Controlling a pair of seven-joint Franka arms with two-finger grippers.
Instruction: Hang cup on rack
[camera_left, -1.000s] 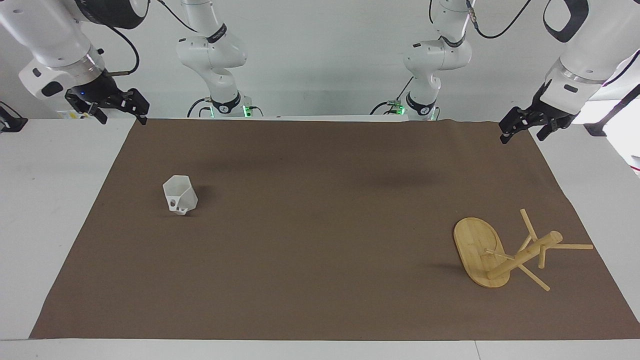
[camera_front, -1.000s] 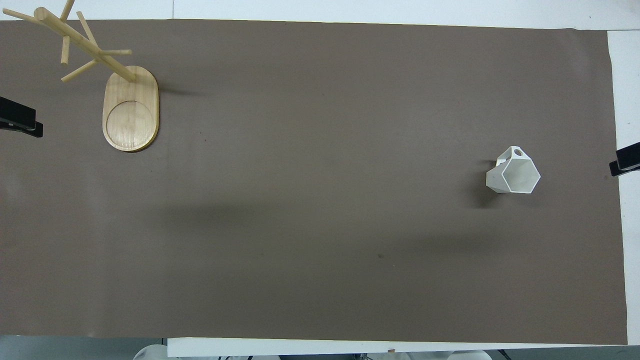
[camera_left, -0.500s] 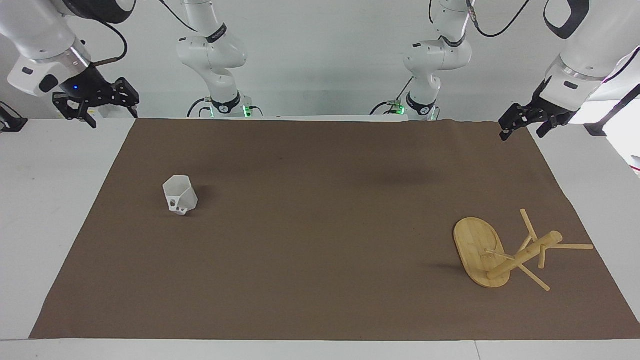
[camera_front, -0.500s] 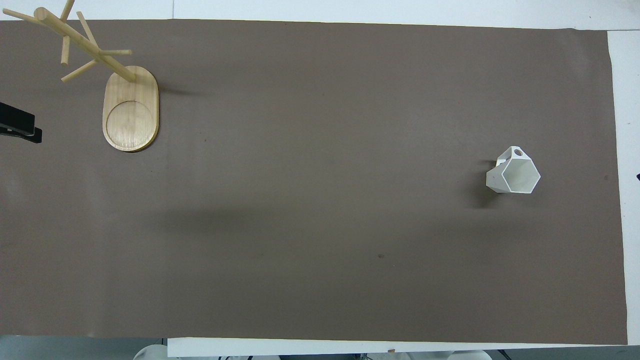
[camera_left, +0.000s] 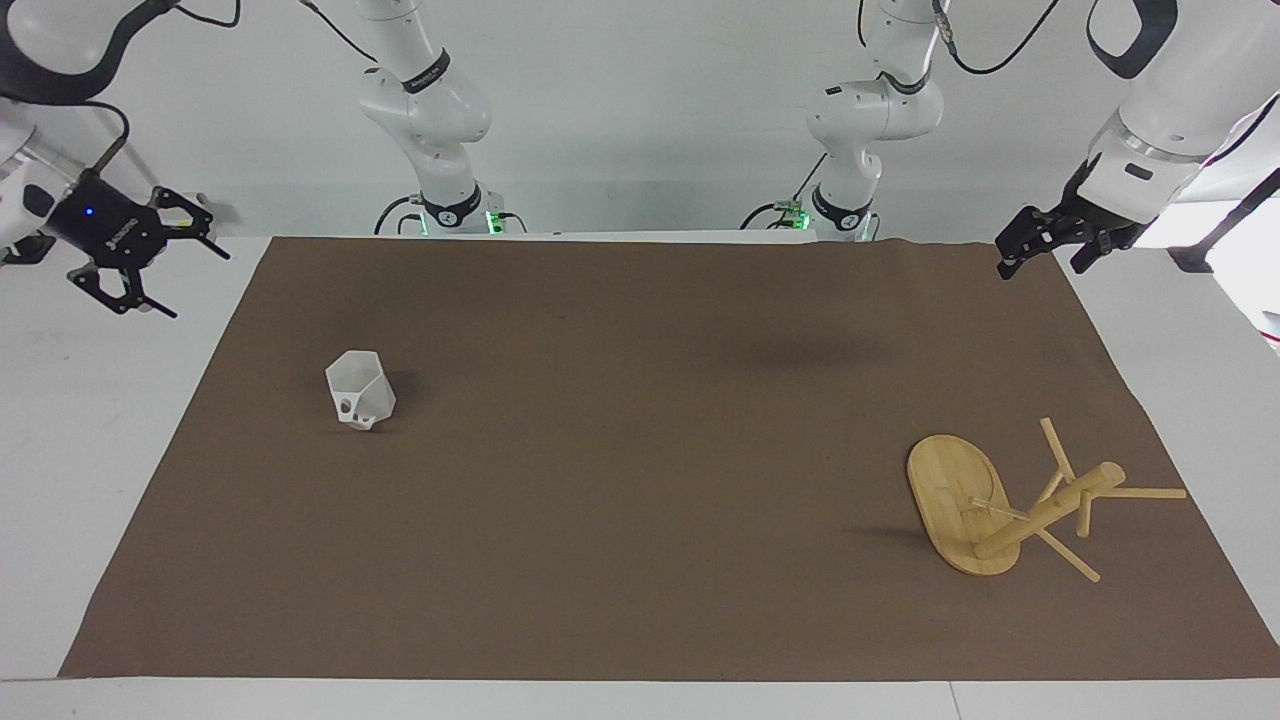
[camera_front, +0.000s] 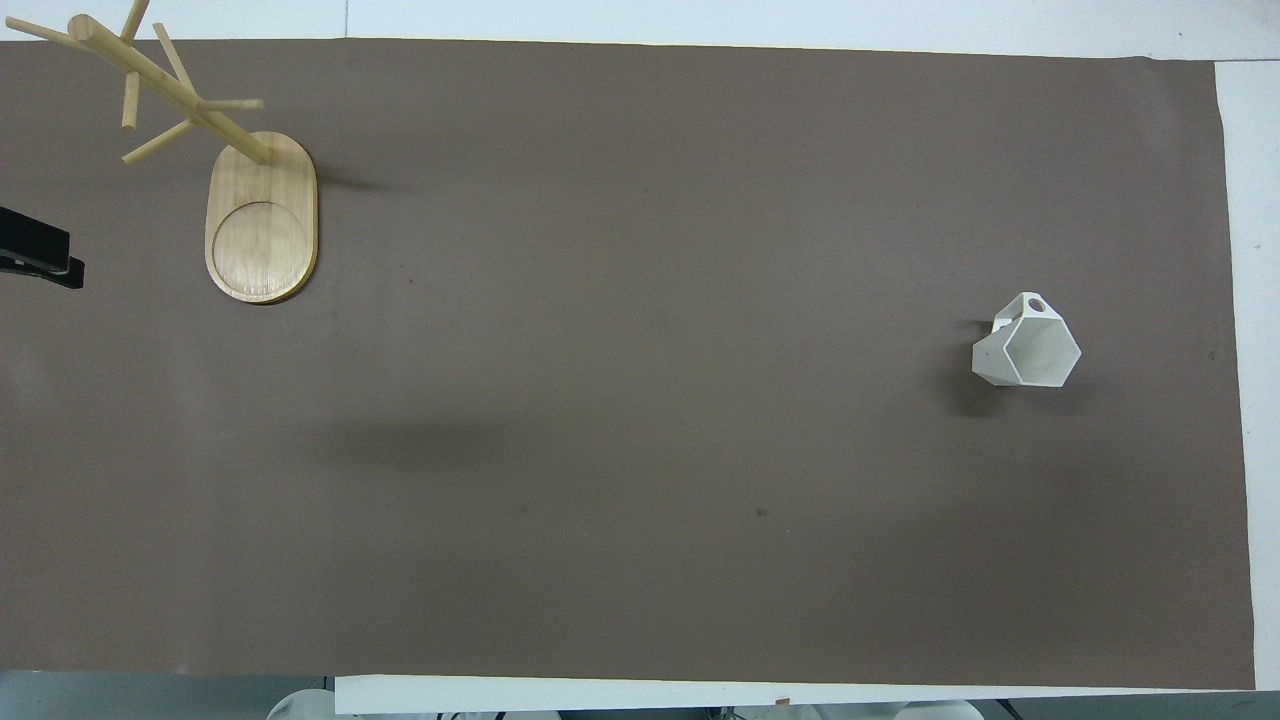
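Reaching for the cup (camera_left: 359, 391) suits your right gripper (camera_left: 135, 268), fingers spread, empty; the left gripper (camera_left: 1040, 246), fingers also spread, waits.

The cup (camera_left: 359, 390) looks like smooth white plastic, the rack (camera_left: 990, 505) like pale, faintly glossy bamboo wood, and the brown mat (camera_left: 640, 450) beneath them like matt paper or cloth.
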